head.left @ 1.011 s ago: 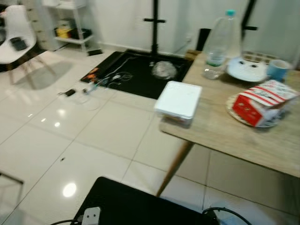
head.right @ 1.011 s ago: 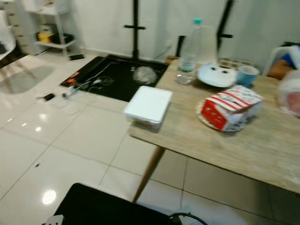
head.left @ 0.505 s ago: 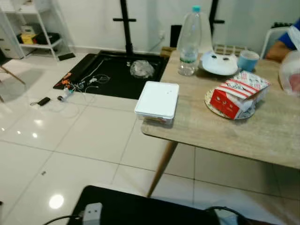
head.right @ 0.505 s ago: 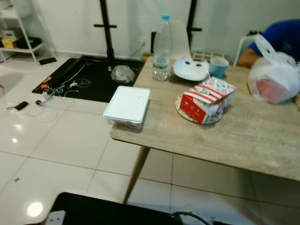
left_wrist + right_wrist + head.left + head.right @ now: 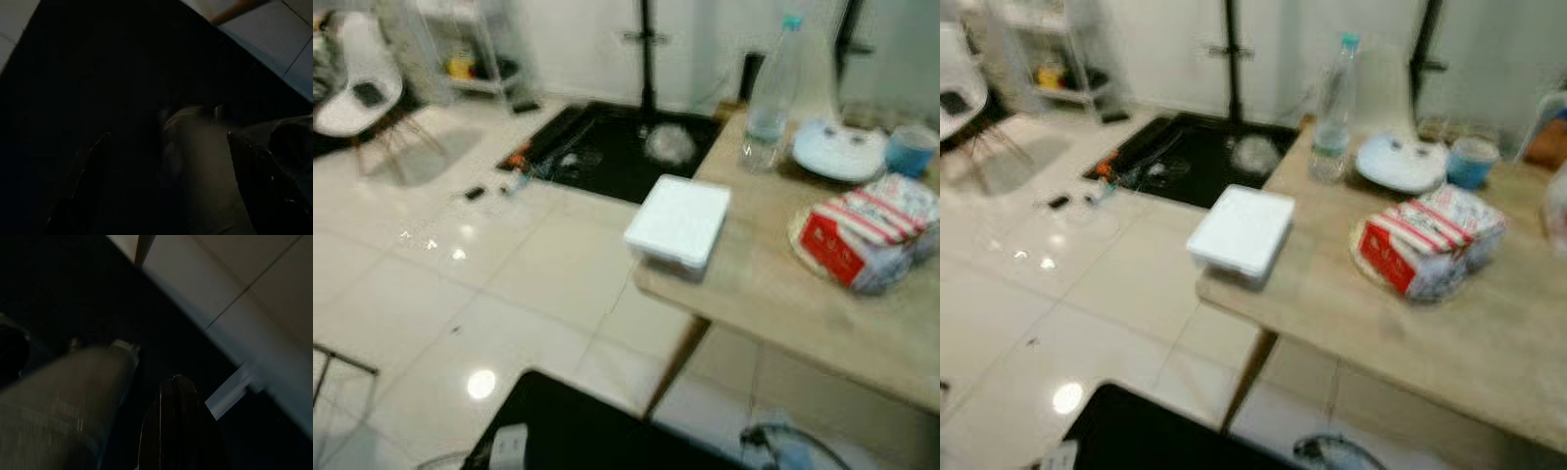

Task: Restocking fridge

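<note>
— Swings back to the left compared with half a second ago, and blurs again; brings the white chair (image 5: 357, 83) back in, drops the far right end of the table (image 5: 773, 294)

— Means walking or turning, then, not reaching?

— Seems so. Hangs low and dark on the left gripper (image 5: 166, 142), fingers (image 5: 85, 171) spread wide, holding nothing. Closed on the right gripper (image 5: 176, 396), just two dark fingers together against the black base

— And the goods to stock?

— Sits at the near corner of the table, a white lidded box (image 5: 678, 220); beyond it a water bottle (image 5: 771, 93), and to the right a red and white packet (image 5: 867, 230). Looks untouched, all of it. Probably needs a steady stance before any pickup
</note>
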### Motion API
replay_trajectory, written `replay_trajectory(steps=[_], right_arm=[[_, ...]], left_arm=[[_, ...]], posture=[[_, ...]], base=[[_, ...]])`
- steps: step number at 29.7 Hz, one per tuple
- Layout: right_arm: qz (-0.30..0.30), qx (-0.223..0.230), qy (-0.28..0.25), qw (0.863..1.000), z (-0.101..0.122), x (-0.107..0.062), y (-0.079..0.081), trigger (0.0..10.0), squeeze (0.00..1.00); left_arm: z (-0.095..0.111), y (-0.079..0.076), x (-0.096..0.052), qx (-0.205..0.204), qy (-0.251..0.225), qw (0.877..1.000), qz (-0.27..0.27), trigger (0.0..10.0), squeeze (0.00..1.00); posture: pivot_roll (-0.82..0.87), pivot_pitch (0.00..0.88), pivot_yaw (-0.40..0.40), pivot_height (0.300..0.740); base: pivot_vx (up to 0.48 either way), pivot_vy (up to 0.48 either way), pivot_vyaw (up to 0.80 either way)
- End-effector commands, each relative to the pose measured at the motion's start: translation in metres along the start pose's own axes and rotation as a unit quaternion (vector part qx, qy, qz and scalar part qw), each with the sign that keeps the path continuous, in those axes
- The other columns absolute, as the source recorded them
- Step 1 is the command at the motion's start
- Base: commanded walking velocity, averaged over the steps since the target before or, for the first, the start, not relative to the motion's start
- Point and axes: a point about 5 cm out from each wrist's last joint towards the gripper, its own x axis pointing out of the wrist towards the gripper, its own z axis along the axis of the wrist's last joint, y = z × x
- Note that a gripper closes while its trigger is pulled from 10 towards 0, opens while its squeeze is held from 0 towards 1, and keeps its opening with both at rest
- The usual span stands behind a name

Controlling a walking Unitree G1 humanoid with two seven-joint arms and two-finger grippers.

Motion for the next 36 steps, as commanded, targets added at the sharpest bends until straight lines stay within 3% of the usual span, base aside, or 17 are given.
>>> replay_trajectory(steps=[1,17,22,27,32,36], right_arm=[[0.001,0.007,0.0,1.0,-0.003,0.0,0.002,10.0,0.0],[0.002,0.009,0.001,1.0,-0.003,0.0,0.003,10.0,0.0],[0.003,0.007,0.001,1.0,-0.003,0.0,0.003,10.0,0.0],[0.004,0.008,0.001,1.0,-0.003,0.0,0.003,10.0,0.0],[0.003,0.012,0.0,1.0,-0.003,0.0,0.003,10.0,0.0],[0.003,0.014,-0.001,1.0,-0.003,0.0,0.003,10.0,0.0]], left_arm=[[-0.004,0.001,-0.001,-0.005,0.009,1.0,0.005,10.0,0.0],[-0.005,0.006,-0.002,-0.021,0.004,1.0,0.016,10.0,0.0],[0.004,0.021,-0.004,-0.06,-0.02,0.997,0.044,10.0,0.0],[0.01,0.027,-0.005,-0.05,-0.026,0.998,0.039,10.0,0.0],[0.01,0.025,-0.005,-0.051,-0.026,0.998,0.035,10.0,0.0],[0.007,0.021,-0.004,-0.055,-0.024,0.998,0.032,10.0,0.0]], posture=[[-0.04,0.0,0.011,0.74],[-0.04,0.0,0.011,0.74],[-0.04,0.0,0.008,0.74],[-0.04,0.0,0.008,0.74],[-0.04,0.0,0.012,0.74],[-0.04,0.0,0.012,0.74]], base=[[0.0,0.0,0.0],[0.0,0.0,0.0],[0.0,0.0,0.0],[0.0,-0.189,0.0],[0.0,-0.472,0.0],[0.0,0.0,0.0]])
